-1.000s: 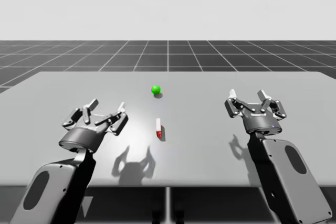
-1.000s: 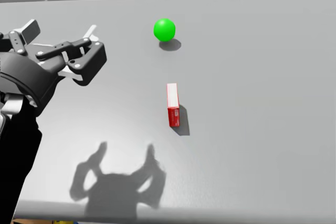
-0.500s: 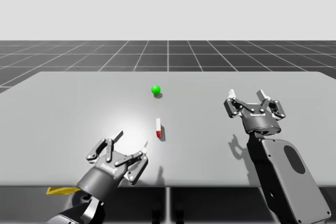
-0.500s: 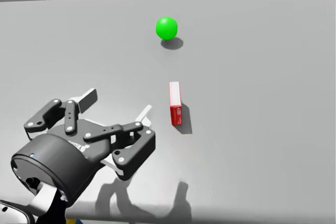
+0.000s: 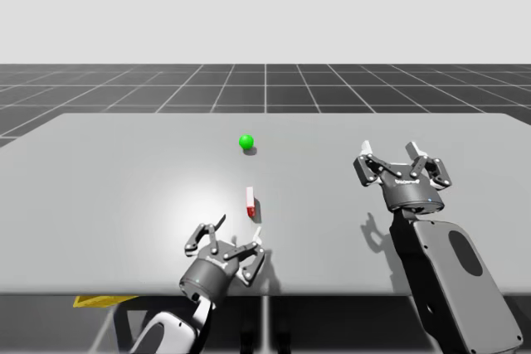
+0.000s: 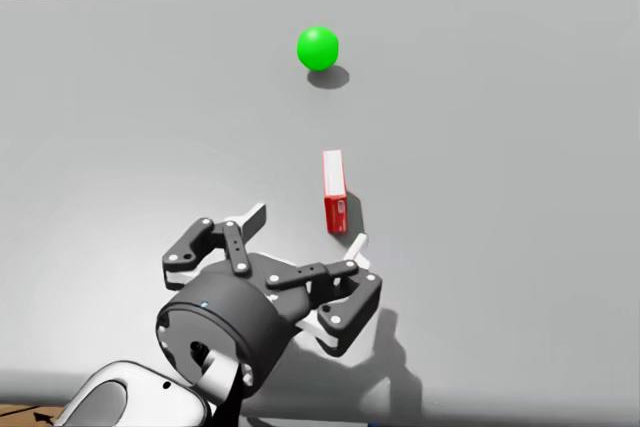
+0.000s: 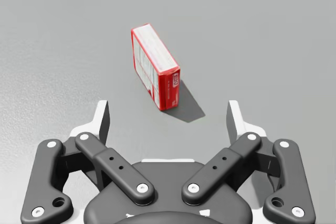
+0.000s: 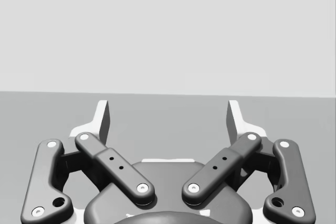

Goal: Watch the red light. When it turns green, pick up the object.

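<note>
Left arm has swung in from the table's left side over the last second to the near edge at the middle, so my left gripper (image 5: 239, 230) now sits just short of the red box (image 5: 250, 202). Box, light and right arm haven't moved in the high view. The whole head picture has shifted a hair, so my head turned slightly.

Light (image 5: 246, 142) is a green ball on the table (image 5: 124, 172), beyond the box and well apart from it.

The red box is slim, with a white long face, and it lies on the table near the middle with its red end toward me. In the left wrist view the red box (image 7: 156, 74) is straight ahead of the left gripper (image 7: 168, 114), in line with the gap and turned a bit off its axis. Fingers (image 7: 103, 119) are spread wide with nothing between them, and the box isn't touched. In the head view one fingertip (image 6: 357, 245) is just beside the box's near end, with a gap showing.

Right gripper (image 5: 390, 153) is raised over the table's right side, well apart from the box, with its fingers spread and holding nothing. In the right wrist view the right gripper (image 8: 168, 111) points level across the bare table toward the far edge.
</note>
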`<state>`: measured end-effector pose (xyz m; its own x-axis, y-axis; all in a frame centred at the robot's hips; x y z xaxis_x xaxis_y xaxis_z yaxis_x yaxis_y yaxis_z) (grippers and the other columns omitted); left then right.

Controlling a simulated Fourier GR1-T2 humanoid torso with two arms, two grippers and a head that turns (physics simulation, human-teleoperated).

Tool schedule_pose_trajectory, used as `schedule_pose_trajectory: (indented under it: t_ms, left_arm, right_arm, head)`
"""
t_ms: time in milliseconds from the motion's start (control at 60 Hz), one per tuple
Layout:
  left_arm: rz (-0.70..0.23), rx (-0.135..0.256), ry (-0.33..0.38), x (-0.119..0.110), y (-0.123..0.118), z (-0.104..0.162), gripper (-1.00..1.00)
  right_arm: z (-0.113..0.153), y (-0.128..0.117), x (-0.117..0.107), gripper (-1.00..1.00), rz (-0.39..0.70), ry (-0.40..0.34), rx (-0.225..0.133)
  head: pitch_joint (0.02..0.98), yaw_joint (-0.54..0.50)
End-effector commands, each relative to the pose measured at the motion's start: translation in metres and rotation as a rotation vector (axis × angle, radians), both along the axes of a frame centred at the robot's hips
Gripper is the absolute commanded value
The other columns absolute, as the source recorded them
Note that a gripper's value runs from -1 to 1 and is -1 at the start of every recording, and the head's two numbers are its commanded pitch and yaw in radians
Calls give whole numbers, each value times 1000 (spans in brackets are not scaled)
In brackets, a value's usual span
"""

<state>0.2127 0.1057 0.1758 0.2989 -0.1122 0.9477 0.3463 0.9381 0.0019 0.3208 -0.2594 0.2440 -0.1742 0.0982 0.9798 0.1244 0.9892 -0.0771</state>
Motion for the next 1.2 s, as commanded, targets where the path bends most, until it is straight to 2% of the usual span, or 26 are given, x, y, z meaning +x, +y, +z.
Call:
schedule_pose_trajectory:
  t_ms: [17, 233, 283, 367, 617, 633, 650, 667, 700, 933, 1200]
  left_arm:
    - [24, 14, 14, 15, -14, -7, -1000]
    - [77, 35, 40, 41, -27, -8, -1000]
    - [92, 50, 39, 49, -30, -10, -1000]
    - [113, 48, 71, 59, -33, -13, -1000]
    - [139, 61, 117, 68, -37, -23, -1000]
    - [143, 68, 113, 68, -37, -24, -582]
    - [139, 67, 113, 67, -37, -26, 22]
    - [133, 68, 117, 67, -37, -26, 794]
    - [124, 67, 120, 66, -37, -27, 979]
    - [97, 81, 131, 63, -39, -30, 1000]
    - [84, 92, 131, 60, -40, -31, 1000]
  right_arm:
    - [0, 0, -1, -1000, -1, -2, -2]
    - [1, 0, -1, -1000, -1, -3, -1]
    - [1, 0, -1, -1000, -2, -4, 0]
    - [2, -1, -2, -1000, -3, -6, 1]
    - [3, -1, -2, -1000, -4, -9, 2]
    - [3, -1, -2, -1000, -4, -9, 2]
    - [3, -1, -2, -1000, -4, -9, 2]
    - [3, -1, -2, -1000, -5, -9, 2]
    - [3, -1, -2, -1000, -5, -9, 2]
    - [4, -1, -2, -1000, -7, -11, 5]
    - [5, -3, -3, -1000, -13, -15, 9]
  head:
    - [829, 102]
    - [827, 103]
    - [828, 100]
    - [827, 98]
    - [821, 95]
    - [820, 95]
    - [820, 95]
    - [820, 95]
    - [819, 94]
    - [779, 95]
    - [556, 97]
